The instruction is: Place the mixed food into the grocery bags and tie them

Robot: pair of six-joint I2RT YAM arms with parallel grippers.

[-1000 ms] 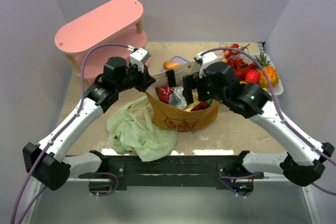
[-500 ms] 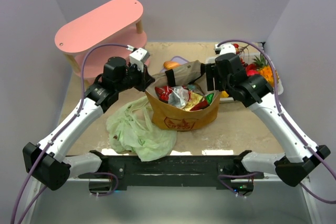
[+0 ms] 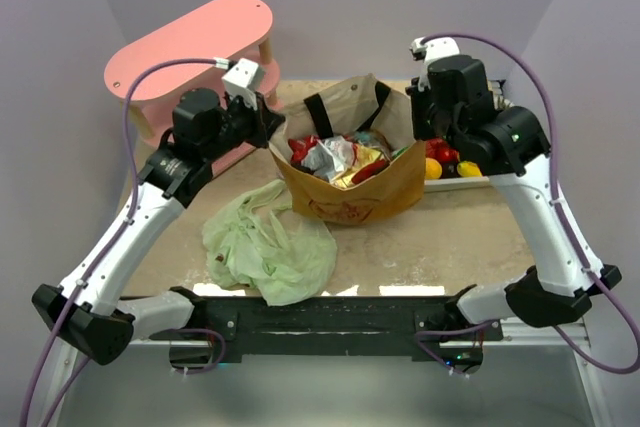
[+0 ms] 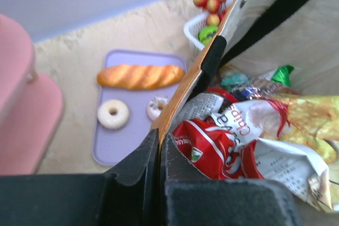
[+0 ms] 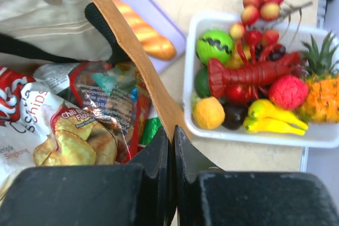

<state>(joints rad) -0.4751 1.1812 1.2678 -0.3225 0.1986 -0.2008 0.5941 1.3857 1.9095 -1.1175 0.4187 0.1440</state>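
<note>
The brown paper grocery bag hangs open above mid-table, holding shiny snack packets, among them a red one and a chips packet. My left gripper is shut on the bag's left rim, the paper pinched between its fingers. At the opposite side my right gripper is shut on the right rim. The pale-green plastic bag lies crumpled at the front left. The bread loaf and pale ring pieces lie on a purple tray behind the paper bag.
A white basket of toy fruit with a red lobster sits right of the bag, close to my right gripper. A pink two-level stand fills the back left corner. Walls close in on three sides.
My right gripper left the bag's inside, went to its right rim and shut on it. Both arms rose and drew apart, and the bag now hangs open above the table.
</note>
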